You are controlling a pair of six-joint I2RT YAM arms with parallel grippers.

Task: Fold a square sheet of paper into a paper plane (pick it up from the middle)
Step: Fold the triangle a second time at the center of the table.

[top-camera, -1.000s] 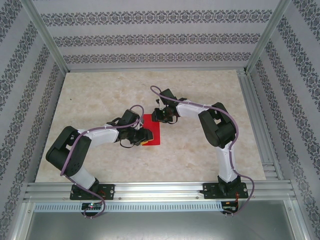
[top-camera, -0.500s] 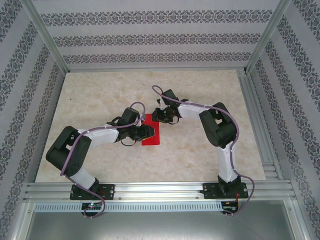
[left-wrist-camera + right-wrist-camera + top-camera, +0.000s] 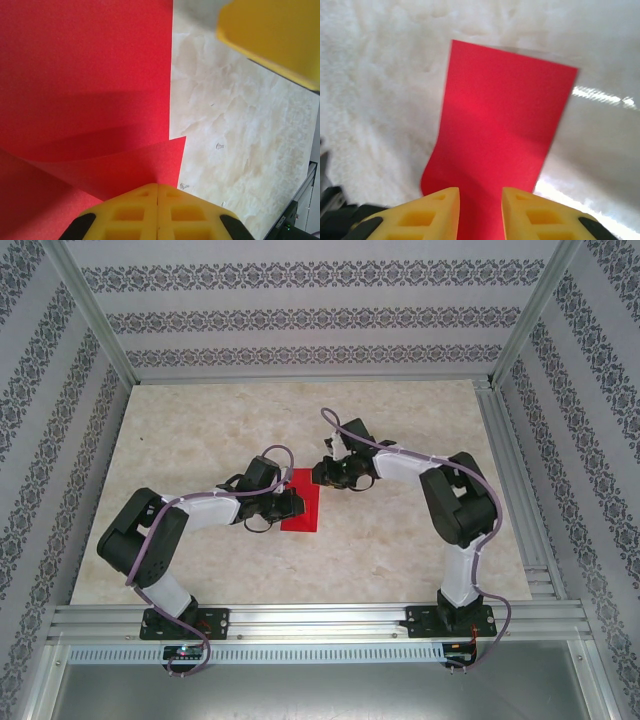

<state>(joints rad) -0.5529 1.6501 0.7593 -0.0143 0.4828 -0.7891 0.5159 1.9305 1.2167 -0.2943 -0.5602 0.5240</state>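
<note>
The red sheet of paper (image 3: 305, 513) lies on the marble table as a folded narrow rectangle between the two arms. My left gripper (image 3: 292, 502) is at its left side. In the left wrist view the paper (image 3: 85, 75) has a raised upper flap that runs into my left gripper (image 3: 158, 186), whose jaws are shut on that flap. My right gripper (image 3: 320, 477) is at the paper's far end. In the right wrist view the paper (image 3: 505, 115) stretches away below my right gripper (image 3: 480, 201), which is open, with red paper showing in the gap.
A yellow finger of the right gripper (image 3: 275, 35) shows in the top right corner of the left wrist view. Bare marble tabletop (image 3: 200, 430) surrounds the paper. Patterned walls and metal rails (image 3: 300, 620) enclose the table.
My left gripper's jaws have closed on the paper's flap. The right arm has shifted a little to the right, with its gripper still at the paper's far end.
</note>
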